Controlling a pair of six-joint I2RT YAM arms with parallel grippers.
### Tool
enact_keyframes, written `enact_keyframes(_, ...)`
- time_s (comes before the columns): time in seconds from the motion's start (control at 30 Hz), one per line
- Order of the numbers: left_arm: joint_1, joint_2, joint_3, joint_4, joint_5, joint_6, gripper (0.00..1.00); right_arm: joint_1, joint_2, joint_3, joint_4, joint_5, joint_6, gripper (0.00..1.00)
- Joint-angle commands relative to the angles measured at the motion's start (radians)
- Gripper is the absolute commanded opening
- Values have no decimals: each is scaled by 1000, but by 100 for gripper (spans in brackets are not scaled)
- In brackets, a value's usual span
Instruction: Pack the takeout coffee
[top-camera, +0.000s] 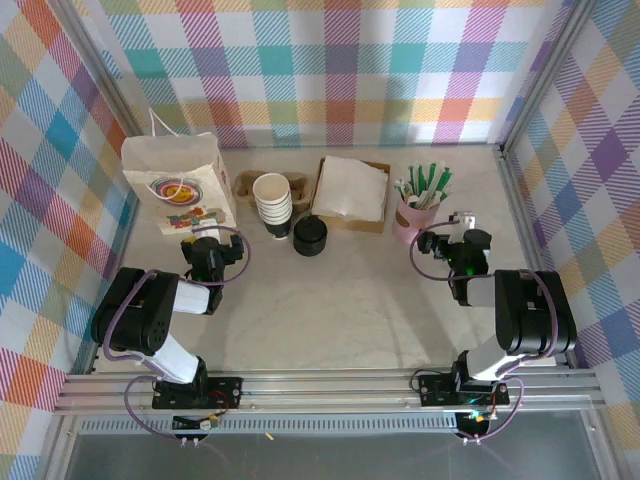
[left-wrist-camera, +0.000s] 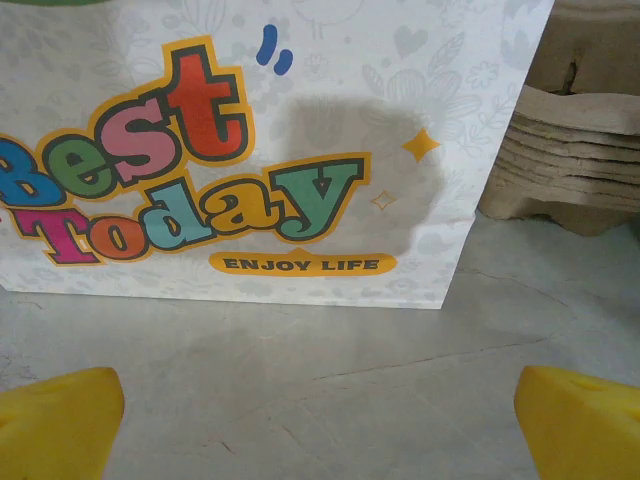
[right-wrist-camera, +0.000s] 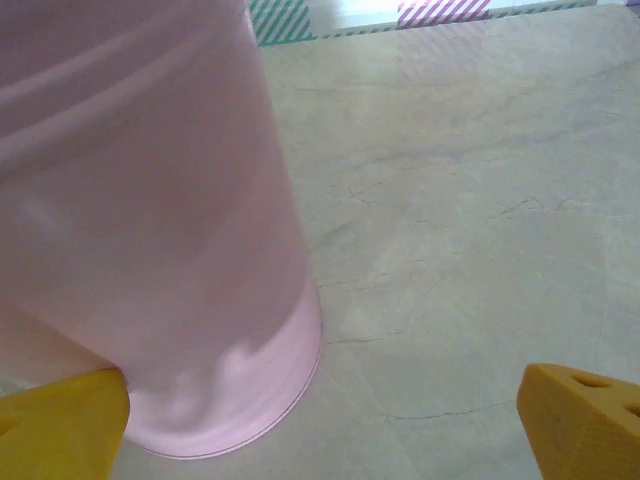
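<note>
Stack of black lids beside cup stack (top-camera: 272, 203); left fingers (left-wrist-camera: 55, 420), right fingers (right-wrist-camera: 580, 420) spread, empty

Overhead view. A pale, marble-patterned worktop (top-camera: 350, 310) with thin dark veins occupies the centre of the frame. Walls (top-camera: 340, 70) covered in pastel plaid of pink, teal, orange, yellow and purple enclose it at the top, left and right. Slanting metal posts (top-camera: 100, 80) mark the upper corners, and a ribbed aluminium rail (top-camera: 330, 385) runs along the bottom edge. Lighting is even, with soft, short shadows.
</note>
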Motion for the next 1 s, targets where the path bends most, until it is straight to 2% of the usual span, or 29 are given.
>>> enact_keyframes(0.0,4,-2,3,22,9,6,100,6,-7,7,11,-14,0,99)
enact_keyframes(0.5,5,-3,6,18,10,5,100,6,-7,7,10,-14,0,99)
enact_keyframes(0.97,30,-11,9,-1,69,-4,99,6,-7,7,8,-14,1,99)
